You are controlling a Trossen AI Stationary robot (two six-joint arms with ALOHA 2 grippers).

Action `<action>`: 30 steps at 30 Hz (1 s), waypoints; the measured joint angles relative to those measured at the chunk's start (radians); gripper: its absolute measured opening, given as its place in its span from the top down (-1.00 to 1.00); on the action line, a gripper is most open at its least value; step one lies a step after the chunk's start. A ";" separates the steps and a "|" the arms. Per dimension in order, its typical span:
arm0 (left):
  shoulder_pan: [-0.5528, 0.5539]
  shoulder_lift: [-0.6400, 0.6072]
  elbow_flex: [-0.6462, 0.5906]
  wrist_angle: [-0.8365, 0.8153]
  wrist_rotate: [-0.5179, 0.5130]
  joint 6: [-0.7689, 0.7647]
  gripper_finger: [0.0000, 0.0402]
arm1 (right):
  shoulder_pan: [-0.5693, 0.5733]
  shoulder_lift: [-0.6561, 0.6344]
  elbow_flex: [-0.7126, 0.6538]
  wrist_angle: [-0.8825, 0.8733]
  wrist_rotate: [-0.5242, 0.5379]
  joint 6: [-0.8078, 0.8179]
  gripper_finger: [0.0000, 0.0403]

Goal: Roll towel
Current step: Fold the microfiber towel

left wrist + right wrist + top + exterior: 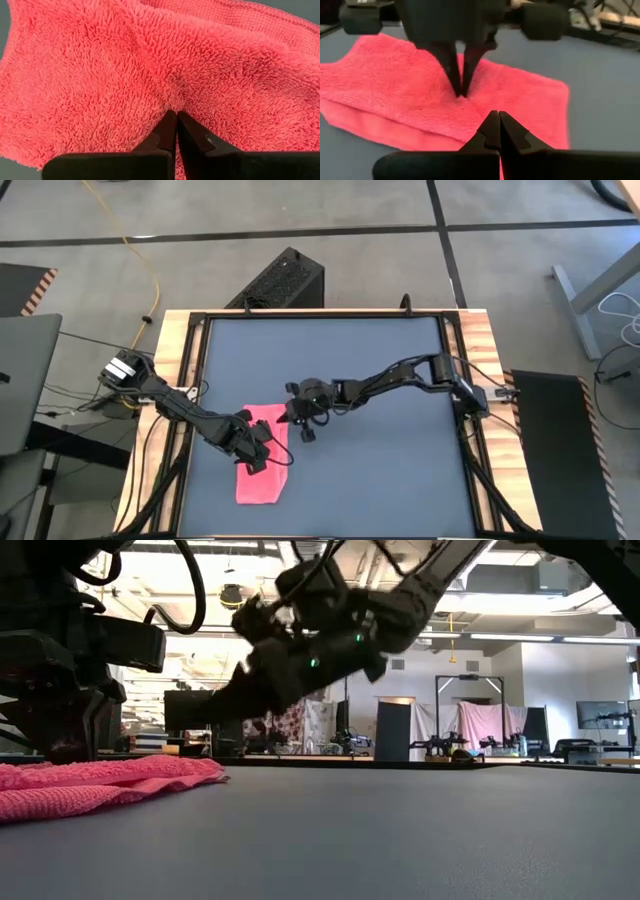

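Observation:
The bright pink towel [258, 480] lies on the dark grey tabletop [400, 400] in its near left part, and in the low view [90, 785] it shows as a low heap. My left gripper [266, 460] stands on the towel's middle, shut on it; it also shows in the left wrist view [176, 114] and the right wrist view [461, 91]. My right gripper [305, 434] is shut and empty. It hangs above the table by the towel's far right corner [555, 87], clear of the cloth in the low view [245, 685]. My left gripper pinches a small pucker of the towel's upper surface [175, 102] between its two fingertips, near the towel's middle. The fingers [454, 75] point down from above. Creases run out from the pinch, and the rest of the towel lies on the table.
A wooden frame [175, 380] borders the tabletop. A black box [280, 280] stands on the floor beyond the far edge and a laptop [25, 380] sits off to the left. Bare tabletop stretches to the towel's right and far side.

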 joint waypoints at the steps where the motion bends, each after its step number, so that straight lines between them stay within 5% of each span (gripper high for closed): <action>1: 0.000 0.000 0.000 0.000 0.000 0.000 1.00 | 0.006 0.018 0.000 0.023 0.000 0.011 0.94; 9: 0.000 0.000 0.000 0.003 -0.001 -0.001 1.00 | 0.039 0.117 0.000 0.193 0.044 0.092 0.94; 21: 0.000 0.000 0.000 0.006 0.001 -0.029 1.00 | 0.028 0.116 0.002 0.066 0.085 0.074 0.94; 30: 0.006 0.000 -0.001 0.001 0.009 -0.038 1.00 | 0.018 -0.030 0.000 -0.156 0.079 0.023 0.94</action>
